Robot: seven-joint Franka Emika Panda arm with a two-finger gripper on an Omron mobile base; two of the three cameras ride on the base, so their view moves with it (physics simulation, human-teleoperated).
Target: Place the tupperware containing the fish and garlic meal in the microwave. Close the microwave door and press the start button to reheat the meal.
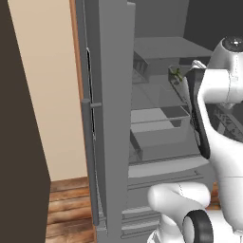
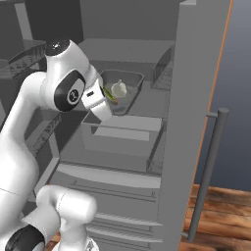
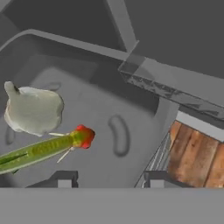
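A: Left base view, quick: one tall grey fridge (image 1: pixel 156 118) with its door (image 1: pixel 107 114) swung open, one arm (image 1: pixel 218 142) rising at the right. A bit of green, the fish and garlic meal (image 1: pixel 175 72), peeks past the arm in the tub. Gripper itself hidden behind the arm.

B: Right base view?

A: One tupperware (image 2: pixel 128 88), translucent grey, at the front of the fridge. One pale garlic bulb (image 2: pixel 118 89) and one green piece in it. The hand (image 2: pixel 100 105) is at the tub's near left edge; fingers not visible. One fridge door handle (image 2: pixel 208 171) at the right.

B: Hand view?

A: Looking into the tub (image 3: pixel 100 105): one whitish garlic (image 3: pixel 33 109), one green fish with a red end (image 3: pixel 46 148). Two dark fingertips (image 3: pixel 64 178) at the bottom, the gripper (image 3: pixel 109 180) parted partway with the tub's floor showing between them. Whether they clamp the tub's wall, cannot tell.
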